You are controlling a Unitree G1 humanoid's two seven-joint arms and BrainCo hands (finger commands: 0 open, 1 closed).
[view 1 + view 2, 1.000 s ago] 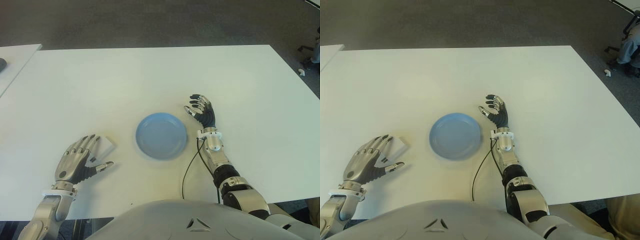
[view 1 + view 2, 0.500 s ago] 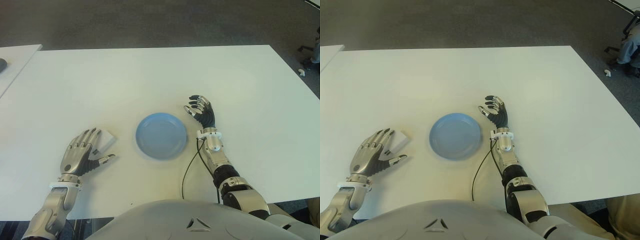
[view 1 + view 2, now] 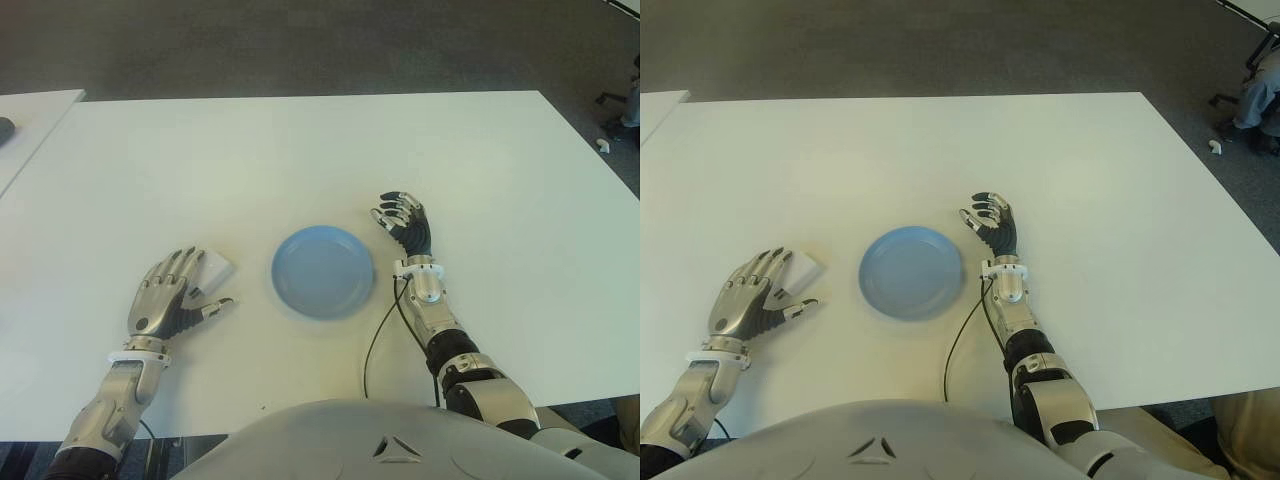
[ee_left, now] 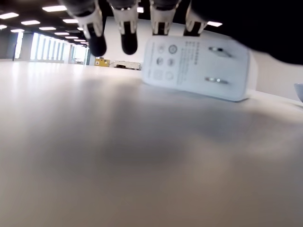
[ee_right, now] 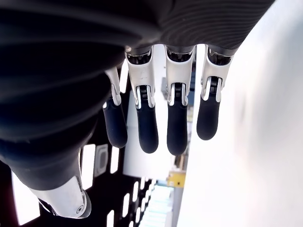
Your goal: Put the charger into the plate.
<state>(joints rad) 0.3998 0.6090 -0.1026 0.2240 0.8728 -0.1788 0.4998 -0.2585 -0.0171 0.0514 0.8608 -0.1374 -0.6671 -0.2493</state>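
White table (image 3: 300, 150), wide, matte; all items below sit on it.

Item 1: plate (image 3: 323, 271). Blue, round, shallow, nothing in it. Approx. centre-front of table, between the two hands.

Item 2: charger (image 4: 196, 67). White block, lying flat on table, left of plate & apart from it. Two metal prongs on the face toward the left wrist cam, plus small printed marks, too small to read. In eye views most of it shows (image 3: 218, 270), between the left hand's forefinger and thumb. Not in plate.

Item 3: left hand (image 3: 166, 302). Silver/black, palm down, left of plate. Fingers spread & extended, tips over the near edge of charger; thumb out to the side toward plate. Left wrist view: four dark fingertips (image 4: 129, 43) hang above/in front of charger, nothing between them. Contact w/ charger: can't tell. Holds nothing.

Item 4: right hand (image 3: 405, 223). Black/silver, just right of plate's rim, near it; touching or not, can't tell. Fingers (image 5: 147, 127) loosely curved, apart, empty. Idle.

Item 5: cable (image 3: 380, 330). Thin, black, runs along right forearm to table's front edge.

Misc.: second white table (image 3: 30, 110), far left, separate; dark object on its edge, part visible only. Grey floor (image 3: 320, 45) beyond.
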